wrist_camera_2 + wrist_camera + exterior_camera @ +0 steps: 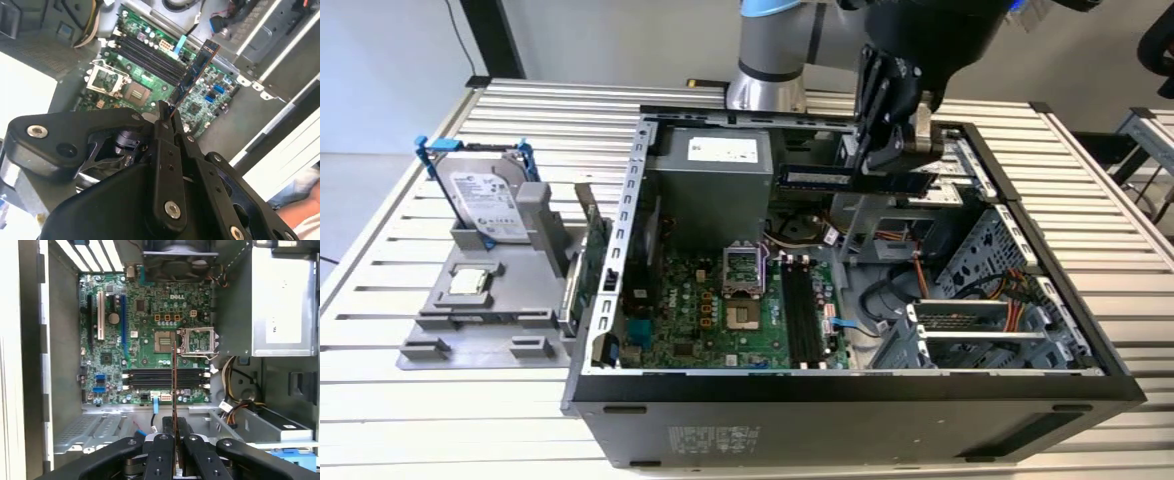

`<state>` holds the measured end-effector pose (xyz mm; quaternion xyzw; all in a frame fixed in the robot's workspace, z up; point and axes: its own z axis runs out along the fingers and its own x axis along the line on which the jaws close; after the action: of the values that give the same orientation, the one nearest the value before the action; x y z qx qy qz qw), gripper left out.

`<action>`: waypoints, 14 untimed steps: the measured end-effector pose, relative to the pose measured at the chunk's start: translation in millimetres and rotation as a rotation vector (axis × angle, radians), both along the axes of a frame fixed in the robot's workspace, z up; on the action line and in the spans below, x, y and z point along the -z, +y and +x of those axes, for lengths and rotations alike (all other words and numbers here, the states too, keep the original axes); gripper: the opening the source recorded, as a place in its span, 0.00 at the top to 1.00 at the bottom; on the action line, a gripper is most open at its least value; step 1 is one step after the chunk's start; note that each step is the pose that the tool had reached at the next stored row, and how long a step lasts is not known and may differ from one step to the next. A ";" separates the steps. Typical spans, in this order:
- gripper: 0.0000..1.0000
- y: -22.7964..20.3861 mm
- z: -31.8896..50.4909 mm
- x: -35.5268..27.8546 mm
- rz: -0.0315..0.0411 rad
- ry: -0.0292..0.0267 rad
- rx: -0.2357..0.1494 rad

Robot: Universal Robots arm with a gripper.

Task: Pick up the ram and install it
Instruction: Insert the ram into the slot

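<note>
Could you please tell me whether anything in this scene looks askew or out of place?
Nothing looks damaged or spilled. The ram, held in the gripper above the open case, lies crosswise to the empty black slots, and the processor socket's cover stands open.

Standing here, the motherboard (720, 315) is bright green, speckled with small silver and yellowish parts, and its long memory slots (165, 379) are black. The expansion slots (101, 315) come in white, blue and black. The ram (194, 72) is dark, nearly black, with a coppery-orange edge. The gripper (165, 112) is matte black with silver screw heads. The hard drive (491, 205) is silver with a white label, its bracket (432, 160) blue, its stand (480, 320) plain grey. The case (854, 420) is black outside and grey inside. The table (400, 420) is striped with pale slats.
</note>
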<state>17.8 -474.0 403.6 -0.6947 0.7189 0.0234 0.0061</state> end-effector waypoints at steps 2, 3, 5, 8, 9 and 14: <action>1.00 8.7 0.0 0.1 -0.0001 0.0001 0.000; 1.00 12.4 0.0 0.2 0.0001 0.0000 0.000; 1.00 16.6 0.1 0.1 -0.0002 0.0001 0.000; 1.00 16.9 0.1 0.2 -0.0001 0.0001 0.000; 1.00 16.9 0.0 0.2 0.0001 0.0003 0.000; 1.00 17.0 0.0 0.2 0.0000 0.0004 0.000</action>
<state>17.8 -457.0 403.4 -0.6947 0.7189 0.0235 0.0060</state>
